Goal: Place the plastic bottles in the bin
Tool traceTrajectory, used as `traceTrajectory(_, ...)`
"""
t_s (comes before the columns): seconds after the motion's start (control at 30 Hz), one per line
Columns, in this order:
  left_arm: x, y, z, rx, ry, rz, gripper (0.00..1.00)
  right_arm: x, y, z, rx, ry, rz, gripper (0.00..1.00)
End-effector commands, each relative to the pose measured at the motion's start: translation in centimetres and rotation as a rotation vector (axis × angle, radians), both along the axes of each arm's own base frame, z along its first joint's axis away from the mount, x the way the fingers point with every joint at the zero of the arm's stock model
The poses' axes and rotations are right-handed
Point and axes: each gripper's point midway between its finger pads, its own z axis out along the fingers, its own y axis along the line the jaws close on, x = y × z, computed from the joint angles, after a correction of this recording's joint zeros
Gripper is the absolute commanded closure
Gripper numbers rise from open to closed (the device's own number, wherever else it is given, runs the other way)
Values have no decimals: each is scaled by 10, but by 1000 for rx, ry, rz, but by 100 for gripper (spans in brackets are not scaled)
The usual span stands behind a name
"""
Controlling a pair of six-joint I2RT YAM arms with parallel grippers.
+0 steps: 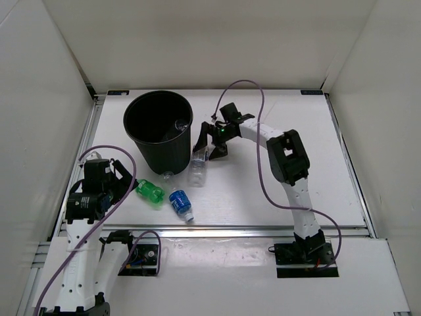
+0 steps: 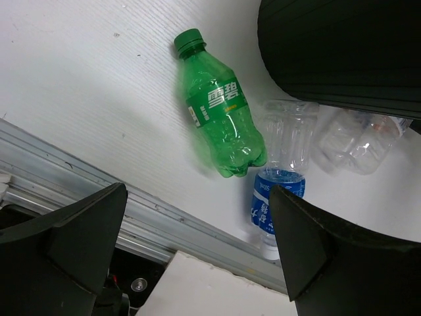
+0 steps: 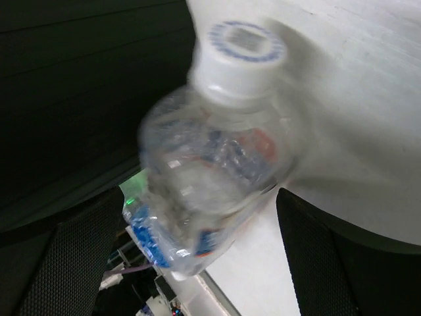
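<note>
Three bottles sit on the counter (image 1: 223, 197) outside the bin (image 1: 158, 150): the green bottle (image 1: 150, 192), the blue-label bottle (image 1: 181, 204) and a clear one. Both the left tool (image 2: 198, 194) and the right tool (image 3: 198, 194) are released. The right tool straddles a clear bottle (image 3: 210, 171), seemingly not yet grasping it.

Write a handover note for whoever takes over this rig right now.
Left tool: open, empty, above the green bottle.
Right tool: open, clear bottle between its fingers, not gripped.
Green, clear and blue-label bottle are outside the bin, close to it.
Done: something clear, perhaps one bottle, shows inside the bin.
Left: bin those three.
</note>
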Motion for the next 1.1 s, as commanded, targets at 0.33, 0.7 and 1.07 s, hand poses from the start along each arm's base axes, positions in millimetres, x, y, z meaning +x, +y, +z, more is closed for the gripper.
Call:
traceTrajectory(0.33,-3,7,3,36,15,11,0,-12,-11,-53,-301,80,-38,4)
traceTrajectory(0.7,0,11,0,40,9,53,0,-25,-107,-3,-483,0,-214,68)
traceTrajectory(1.07,6,12,-9,40,25,68,0,26,-56,331,63,-665,-328,68)
